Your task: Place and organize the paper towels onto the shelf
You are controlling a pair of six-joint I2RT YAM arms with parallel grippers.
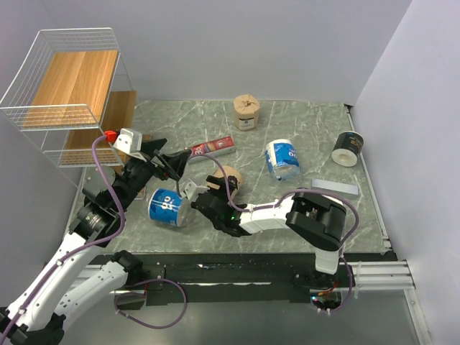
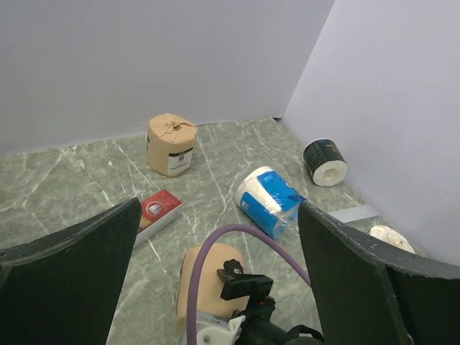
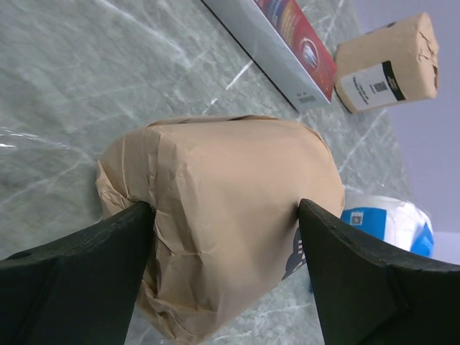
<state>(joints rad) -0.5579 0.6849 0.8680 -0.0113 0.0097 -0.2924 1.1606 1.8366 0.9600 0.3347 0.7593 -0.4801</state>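
A kraft-brown paper towel roll [image 3: 215,172] lies on its side on the marble tabletop, and my right gripper [image 3: 226,207] is closing on it, one finger at each flank. In the top view that roll [image 1: 230,175] sits mid-table under the right gripper [image 1: 215,188]. My left gripper [image 2: 219,208] hovers open and empty above it, in front of the shelf [image 1: 68,93], whose boards are bare. A blue-and-white roll [image 1: 167,207] lies near the left arm, another [image 1: 282,159] at centre right. A second brown roll [image 1: 246,112] stands upright at the back. A dark roll [image 1: 348,148] lies far right.
A flat red box [image 1: 213,147] lies just behind the roll at the right gripper. A thin grey slab [image 1: 335,187] rests at the right. White walls close in the back and right sides. A purple cable [image 2: 215,244] arcs over the right wrist.
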